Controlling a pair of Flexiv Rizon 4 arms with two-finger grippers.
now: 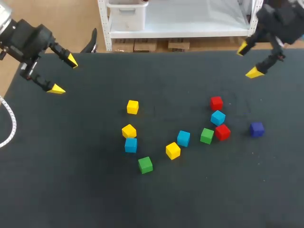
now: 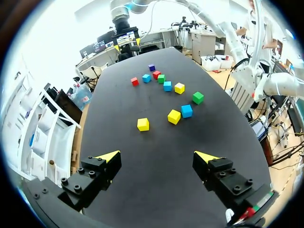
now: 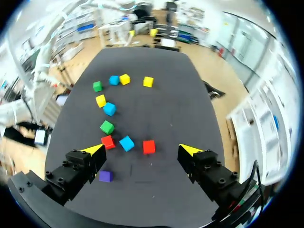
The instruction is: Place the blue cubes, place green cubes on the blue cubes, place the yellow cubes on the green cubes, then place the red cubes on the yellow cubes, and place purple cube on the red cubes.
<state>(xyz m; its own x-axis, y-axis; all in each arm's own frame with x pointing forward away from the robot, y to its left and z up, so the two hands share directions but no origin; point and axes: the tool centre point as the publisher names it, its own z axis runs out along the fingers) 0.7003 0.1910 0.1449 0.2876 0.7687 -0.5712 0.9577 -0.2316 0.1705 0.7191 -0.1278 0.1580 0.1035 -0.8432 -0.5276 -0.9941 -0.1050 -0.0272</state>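
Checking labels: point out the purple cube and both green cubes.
purple cube (image 1: 257, 129): head view, centre of its top face.
right-hand green cube (image 1: 206, 136): head view, top face.
left-hand green cube (image 1: 145, 165): head view, top face.

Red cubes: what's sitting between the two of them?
A blue cube lies between the far red cube and the near red cube. The head view shows it; the right wrist view agrees.

Three blue cubes (image 1: 183, 138), three yellow cubes (image 1: 132, 107), two green cubes (image 1: 145, 165), two red cubes (image 1: 216, 102), one purple cube (image 1: 256, 129).
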